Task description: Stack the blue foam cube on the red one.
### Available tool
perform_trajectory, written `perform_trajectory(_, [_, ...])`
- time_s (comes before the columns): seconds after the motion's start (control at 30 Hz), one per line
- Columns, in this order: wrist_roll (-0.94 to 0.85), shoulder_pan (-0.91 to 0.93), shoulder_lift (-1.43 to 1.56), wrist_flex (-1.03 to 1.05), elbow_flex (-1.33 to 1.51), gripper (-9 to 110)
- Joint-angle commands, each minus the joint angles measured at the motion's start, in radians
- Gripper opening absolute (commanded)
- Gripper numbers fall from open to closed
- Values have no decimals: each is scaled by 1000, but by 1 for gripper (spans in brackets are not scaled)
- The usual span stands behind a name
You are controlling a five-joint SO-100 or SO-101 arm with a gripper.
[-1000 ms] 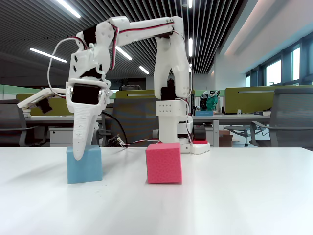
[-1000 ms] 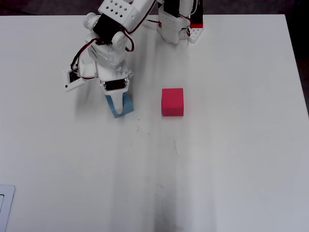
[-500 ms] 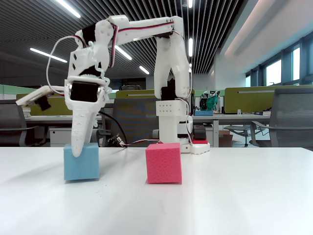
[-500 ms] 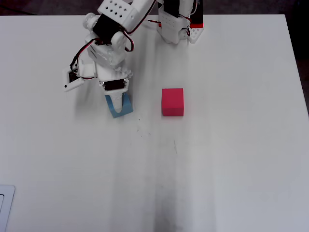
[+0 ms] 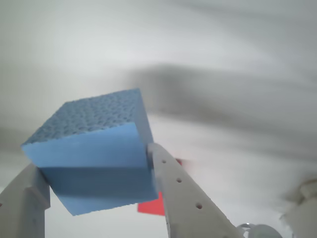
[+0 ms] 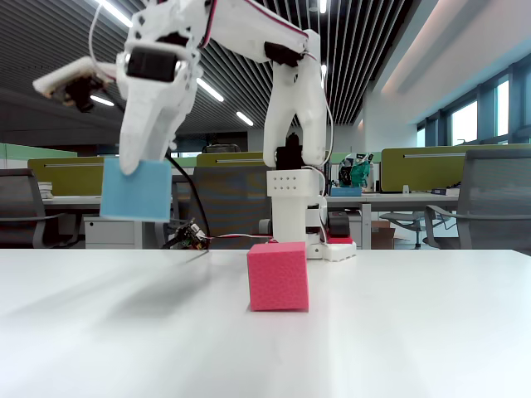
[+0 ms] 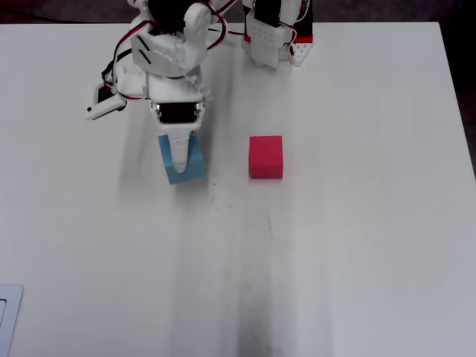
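Table: a bare white tabletop (image 7: pixel 357 245) fills the scene and lies well below the pincer, which hangs in the air above its left part in the overhead view.

Arm: the white arm (image 6: pixel 282 91) reaches up and over from its base at the back of the table, carrying the pincer out to the left in the fixed view.

Pincer: the gripper (image 6: pixel 131 170) points downward, its jaws clamped on two opposite faces of the blue cube.

Blue foam cube: the blue foam cube (image 6: pixel 135 189) sits between the jaws, lifted clear of the table and tilted in the wrist view (image 5: pixel 96 156).

Red one: the red one (image 6: pixel 278 276) rests on the table, below the pincer and off to its right in the fixed view, well apart; in the wrist view only a red corner (image 5: pixel 151 206) peeks out beneath the blue cube.

Handling: the foam looks light and soft with a matte, grippy skin, so it should ride easily but may dent or twist under a hard squeeze.

Hold: flat opposite faces near the middle seem the best place; from the wrist view the jaws appear to grip low on the cube, though blur makes that uncertain.

Risk: a tilted cube would likely land corner-first on the red one unless levelled.
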Motion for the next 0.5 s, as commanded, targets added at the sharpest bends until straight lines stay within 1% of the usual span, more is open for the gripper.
perform_trajectory(0.0, [83,-51,101,41,-58,21])
perform_trajectory(0.07, [153,-95,158,101,-57,21])
perform_trajectory(0.13, [184,-121,195,144,-51,21])
perform_trajectory(0.4, [264,-206,376,161,124,21])
perform_trajectory(0.47, [295,-235,431,161,204,21])
